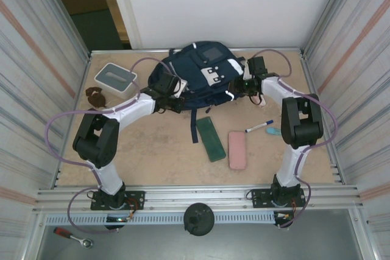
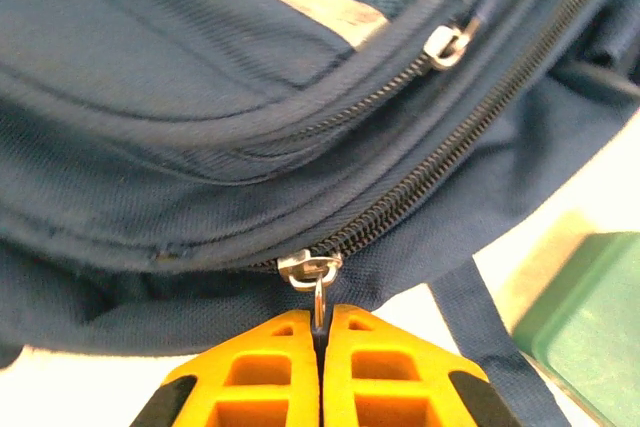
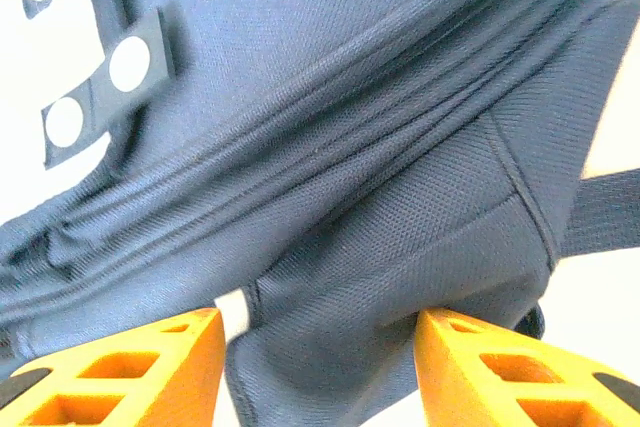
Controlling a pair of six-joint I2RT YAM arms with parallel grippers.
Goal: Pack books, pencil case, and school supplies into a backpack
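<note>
The backpack [image 1: 201, 68] is laid at the far middle of a beige speckled surface [image 1: 158, 156]. The surface is closed in by ribbed metal panels on both sides and a white wall behind. A dark doorway is seen beyond the backpack, to its far left. The left hand [image 2: 320, 322] is clamped on the zipper pull [image 2: 318, 297] at the backpack's near-left edge. The right hand [image 3: 320, 347] is held wide at the backpack's right side. Its fingers [image 3: 480, 367] are set on either side of a fold of fabric, and nothing is gripped. On the near side of the backpack, a green case [image 1: 210, 139], a pink case [image 1: 237, 149] and a white marker [image 1: 259, 127] with a blue cap are laid apart from it. A white-and-grey box [image 1: 116, 76] is set to the backpack's left.
</note>
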